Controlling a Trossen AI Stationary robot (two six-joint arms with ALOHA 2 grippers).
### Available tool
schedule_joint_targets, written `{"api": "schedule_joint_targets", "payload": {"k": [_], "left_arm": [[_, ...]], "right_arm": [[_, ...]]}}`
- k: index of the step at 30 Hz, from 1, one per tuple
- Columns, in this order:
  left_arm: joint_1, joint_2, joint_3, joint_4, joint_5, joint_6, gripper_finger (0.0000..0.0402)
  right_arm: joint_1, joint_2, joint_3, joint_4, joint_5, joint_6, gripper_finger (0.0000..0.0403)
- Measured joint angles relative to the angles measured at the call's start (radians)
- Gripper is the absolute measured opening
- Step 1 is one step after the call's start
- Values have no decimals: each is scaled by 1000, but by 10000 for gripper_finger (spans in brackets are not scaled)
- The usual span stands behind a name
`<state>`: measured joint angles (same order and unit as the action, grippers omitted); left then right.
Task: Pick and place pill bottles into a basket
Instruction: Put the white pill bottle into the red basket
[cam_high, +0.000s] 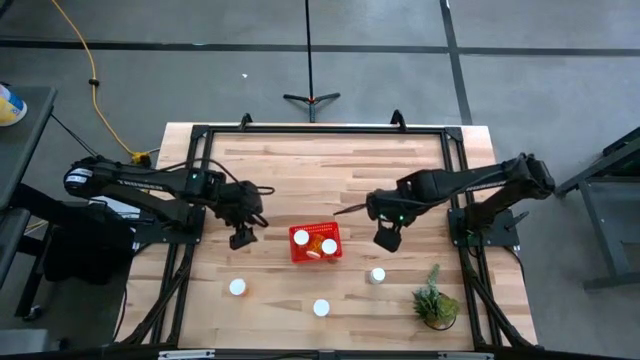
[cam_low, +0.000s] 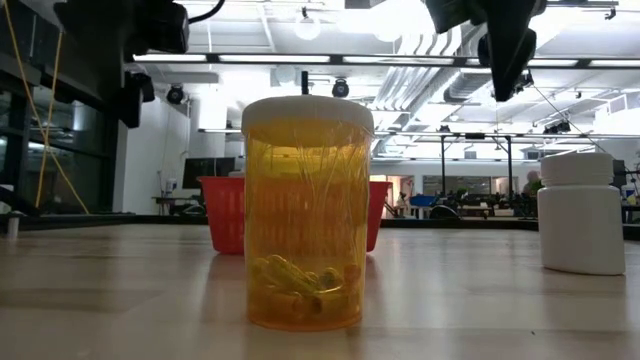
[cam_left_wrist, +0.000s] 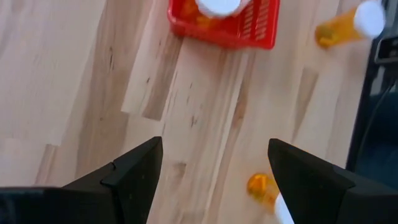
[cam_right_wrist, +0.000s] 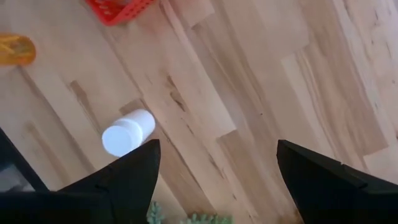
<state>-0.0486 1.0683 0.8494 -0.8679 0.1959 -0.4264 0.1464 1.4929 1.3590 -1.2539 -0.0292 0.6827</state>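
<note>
Judging by the high view, the job is about half done — the red basket (cam_high: 315, 242) at the middle of the frame holds white-capped pill bottles (cam_high: 329, 246), at least two caps plainly showing and perhaps a third beneath them, though I cannot count more than that for certain. Three bottles stand loose on the bench (cam_high: 300, 165) in the lower part of the picture: one at lower left (cam_high: 237, 287), one at lower centre (cam_high: 321, 307), and one just right of the basket (cam_high: 376, 275), near the small green plant (cam_high: 435, 300) in the lower right.

From bench height, the nearest bottle (cam_low: 305, 215) shows an orange body with yellow capsules lying in its bottom, and a white bottle (cam_low: 580, 213) stands at the right edge; the basket sits behind them.

Both hands hang above the bench, holding nothing. The left hand (cam_high: 243, 238) hovers just left of the basket, its fingers (cam_left_wrist: 134, 168) spread wide over bare wood. The right hand (cam_high: 387, 239) hovers to the basket's right, its fingers (cam_right_wrist: 134, 171) likewise parted, with the white bottle in its wrist view standing upright — likely the nearest one to fetch
</note>
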Motion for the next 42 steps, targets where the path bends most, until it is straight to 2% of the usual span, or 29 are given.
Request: {"api": "schedule_joint_targets", "payload": {"k": [11, 20, 26, 35, 42], "left_arm": [[2, 0, 0, 74, -23, -104, 325], [2, 0, 0, 117, -27, -101, 325], [2, 0, 0, 112, -23, -78, 325], [2, 1, 0, 110, -21, -30, 325], [2, 1, 0, 110, -21, -3, 325]], "right_arm": [[146, 14, 1, 1, 71, 101, 312], [245, 171, 1, 114, -10, 216, 312], [278, 214, 1, 162, -74, 303, 312], [287, 216, 1, 249, -92, 415, 312], [279, 217, 1, 252, -93, 469, 312]]}}
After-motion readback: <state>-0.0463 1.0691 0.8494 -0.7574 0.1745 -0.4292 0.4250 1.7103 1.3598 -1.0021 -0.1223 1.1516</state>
